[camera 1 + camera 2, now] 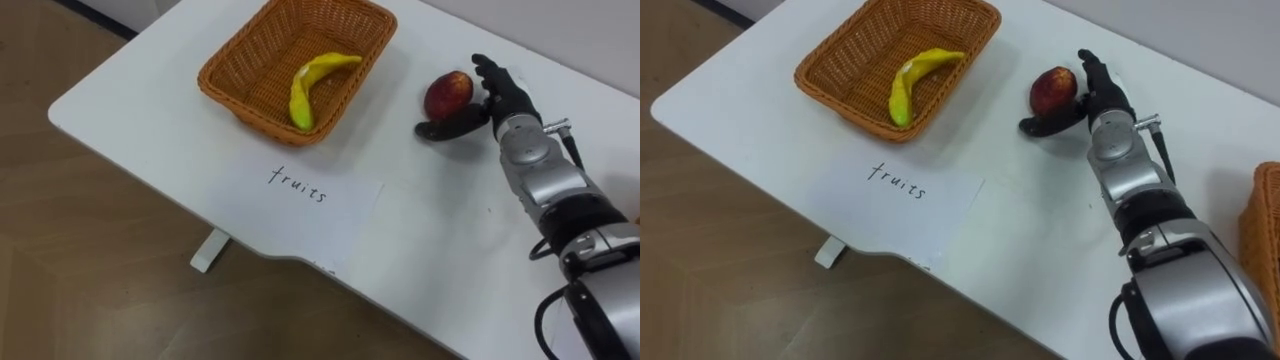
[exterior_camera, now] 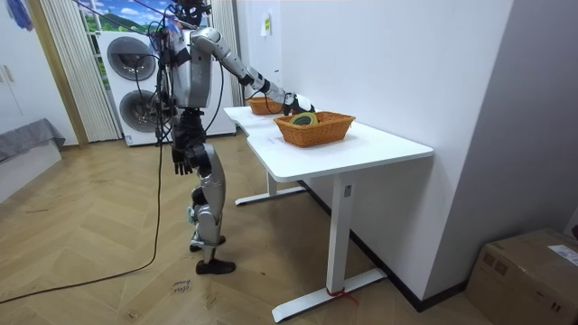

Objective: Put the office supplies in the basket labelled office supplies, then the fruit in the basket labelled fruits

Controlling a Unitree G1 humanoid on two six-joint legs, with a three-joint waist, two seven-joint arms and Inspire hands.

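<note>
A red apple (image 1: 447, 95) lies on the white table (image 1: 150, 110), to the right of the wicker fruit basket (image 1: 236, 72). A yellow banana (image 1: 312, 86) rests inside that basket. My right hand (image 1: 510, 102) is at the apple's right side and open. Its thumb (image 1: 452, 128) reaches along the apple's near side, and its fingers (image 1: 493, 74) stand straight behind the apple's right edge. Whether they touch the apple is unclear. My left hand (image 2: 183, 160) hangs down by my hip in the room view.
A paper sheet with the handwritten word "fruits" (image 1: 300, 190) lies in front of the fruit basket. A second wicker basket (image 1: 1265, 230) stands at the table's right, with things in it. The table's near edge runs close by, with wooden floor below.
</note>
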